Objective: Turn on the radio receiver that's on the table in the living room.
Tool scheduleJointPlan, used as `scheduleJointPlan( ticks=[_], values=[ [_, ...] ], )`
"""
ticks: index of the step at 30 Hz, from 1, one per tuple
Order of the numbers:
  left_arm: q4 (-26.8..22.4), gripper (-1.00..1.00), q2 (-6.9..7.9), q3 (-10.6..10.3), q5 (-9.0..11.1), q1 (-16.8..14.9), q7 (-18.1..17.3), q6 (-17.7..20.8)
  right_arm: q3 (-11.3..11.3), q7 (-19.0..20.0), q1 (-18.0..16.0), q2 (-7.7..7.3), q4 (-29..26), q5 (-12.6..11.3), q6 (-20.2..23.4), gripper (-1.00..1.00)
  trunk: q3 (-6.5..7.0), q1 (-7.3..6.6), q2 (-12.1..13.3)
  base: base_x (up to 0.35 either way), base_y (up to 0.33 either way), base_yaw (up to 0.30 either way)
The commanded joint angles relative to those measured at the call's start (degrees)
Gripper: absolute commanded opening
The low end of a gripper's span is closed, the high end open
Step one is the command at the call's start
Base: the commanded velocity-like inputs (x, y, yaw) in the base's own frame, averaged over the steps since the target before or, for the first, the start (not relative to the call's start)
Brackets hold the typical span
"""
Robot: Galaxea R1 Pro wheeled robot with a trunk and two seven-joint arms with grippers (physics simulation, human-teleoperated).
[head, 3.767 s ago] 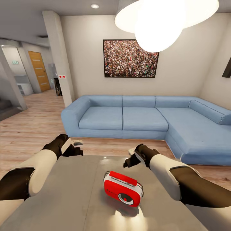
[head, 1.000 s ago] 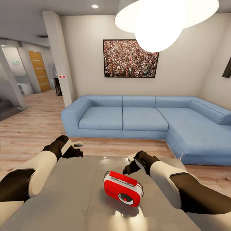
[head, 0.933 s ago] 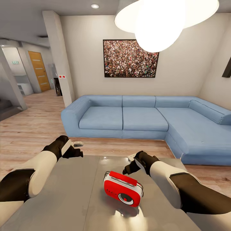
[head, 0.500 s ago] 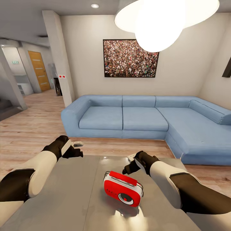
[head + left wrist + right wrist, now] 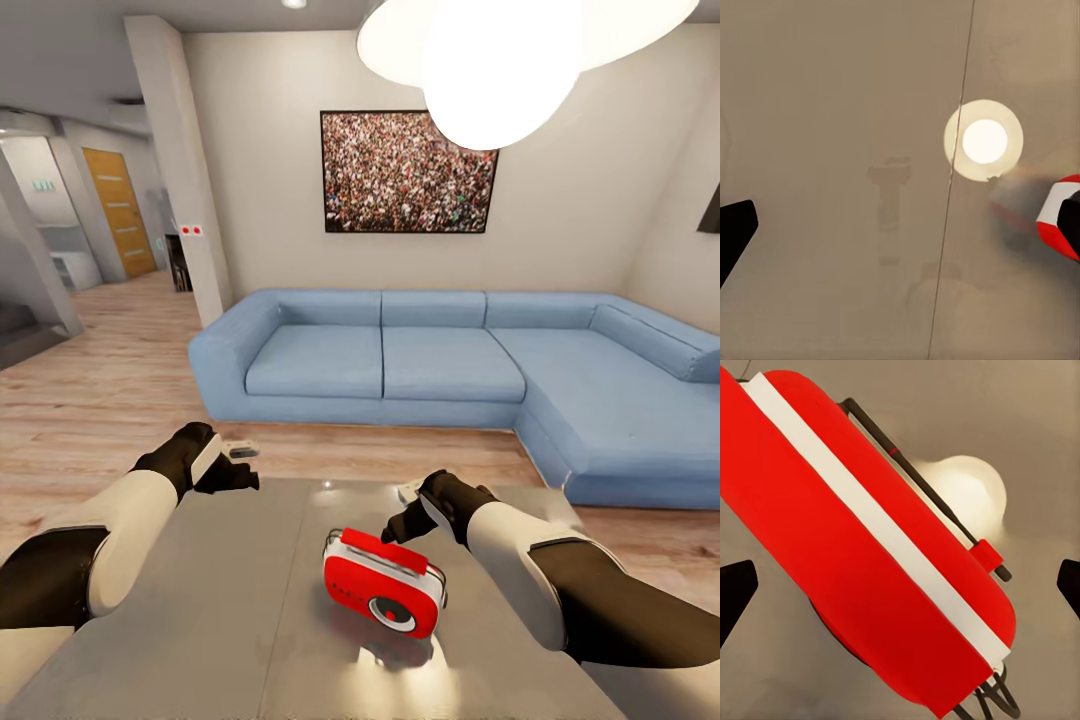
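The radio receiver, red with white trim and a red-centred round dial, stands tilted on the glossy grey table. My right gripper hovers open just above and behind the radio's top edge. In the right wrist view the radio lies between the gripper's spread black fingertips, with a gap on each side. My left gripper is open over the table's far left part, well away from the radio. One corner of the radio appears in the left wrist view.
A blue L-shaped sofa runs behind the table and along the right. The white pendant lamp hangs above, and its reflection glows on the tabletop. Wood floor and a hallway open to the left.
The whole head view has shifted slightly, so the camera moved. Over the last seconds my right gripper has sunk a little closer to the radio's top. The left arm and the radio are still.
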Motion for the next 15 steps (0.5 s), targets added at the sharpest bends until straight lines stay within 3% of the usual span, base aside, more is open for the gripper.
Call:
scheduleJointPlan(
  ticks=[1, 15],
  values=[
    [0.0, 1.00, 0.00, 0.0, 0.0, 0.0, 0.0, 0.0, 0.0, 0.0, 0.0, 0.00, 0.0, 0.0, 0.0, 1.00, -0.09, 0.00, 0.0, 0.000, 0.000, 0.000],
    [0.1, 1.00, 0.00, 0.0, 0.0, 0.0, 0.0, 0.0, 0.0, 0.0, 0.0, 0.00, 0.0, 0.0, 0.0, 1.00, -1.38, 0.00, 0.0, 0.000, 0.000, 0.000]
  ],
)
